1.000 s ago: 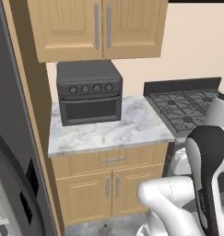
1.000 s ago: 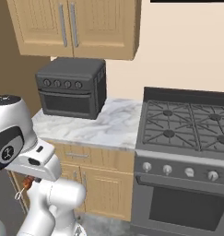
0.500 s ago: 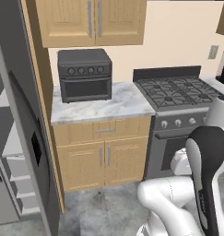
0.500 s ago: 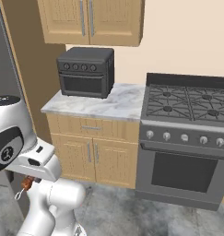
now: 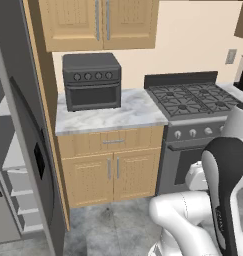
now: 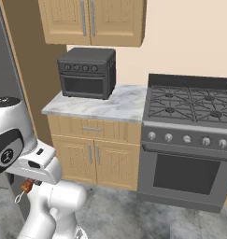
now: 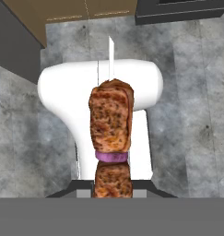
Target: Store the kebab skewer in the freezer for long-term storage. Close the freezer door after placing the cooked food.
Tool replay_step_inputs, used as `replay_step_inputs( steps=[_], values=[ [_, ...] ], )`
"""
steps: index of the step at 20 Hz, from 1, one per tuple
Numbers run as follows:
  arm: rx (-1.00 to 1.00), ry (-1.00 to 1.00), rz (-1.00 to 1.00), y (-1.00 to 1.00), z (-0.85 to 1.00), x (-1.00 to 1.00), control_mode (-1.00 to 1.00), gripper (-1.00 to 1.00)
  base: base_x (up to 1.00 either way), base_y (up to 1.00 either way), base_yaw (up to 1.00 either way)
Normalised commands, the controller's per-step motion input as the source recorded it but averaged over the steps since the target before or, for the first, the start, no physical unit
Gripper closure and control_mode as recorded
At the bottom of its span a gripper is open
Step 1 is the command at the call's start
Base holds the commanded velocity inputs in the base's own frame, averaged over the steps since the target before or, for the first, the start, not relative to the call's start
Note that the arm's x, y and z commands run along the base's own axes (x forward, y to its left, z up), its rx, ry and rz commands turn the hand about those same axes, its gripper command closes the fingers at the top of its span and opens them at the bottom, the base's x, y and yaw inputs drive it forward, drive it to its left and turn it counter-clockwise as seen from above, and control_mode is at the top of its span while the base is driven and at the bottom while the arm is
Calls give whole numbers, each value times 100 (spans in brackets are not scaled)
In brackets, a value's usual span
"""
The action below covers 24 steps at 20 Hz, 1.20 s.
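Kebab skewer: a thin pale stick threaded with reddish-brown meat chunks and a purple slice (image 7: 111,122). In the hand view it rises from between the two dark finger tips, its bare point aimed away from the camera. In the right base view a small reddish bit (image 6: 26,186) hangs low under the arm's wrist, above the grey floor.
Gripper: the two-finger gripper (image 7: 112,184) has its jaws pressed in on the lowest meat chunk, pinching the skewer near one end.
Freezer: the tall matte grey refrigerator unit at the far left of the left base view, its narrower grey door panel with the dark handle (image 5: 28,145) swung open, white shelves (image 5: 13,160) showing inside.
Nearby: a dark grey toaster oven with knobs (image 5: 90,80) sits on the marble counter (image 5: 110,115), well apart from the skewer.
Risk, grip: the hold looks to be on soft meat, not the stick, so a quick swing could let the skewer twist or slide out onto the floor.
Risk, approach: the long end could catch the open door's edge or a shelf front.
Risk, placing: released tilted near a shelf lip, it could roll out before the door closes.
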Motion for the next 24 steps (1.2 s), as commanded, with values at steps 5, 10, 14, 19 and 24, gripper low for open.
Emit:
replay_step_inputs(
  steps=[5, 10, 14, 19, 24],
  values=[
    [0, 0, 0, 0, 0, 0, 100, 100, -53, 23, 18],
    [0, 0, 0, 0, 0, 0, 100, 100, 0, -7, 44],
    [0, 0, 0, 0, 0, 0, 100, 100, 51, -36, 21],
    [0, 0, 0, 0, 0, 0, 100, 100, 89, -33, 4],
    [0, 0, 0, 0, 0, 0, 100, 100, 35, -26, 10]
  ],
)
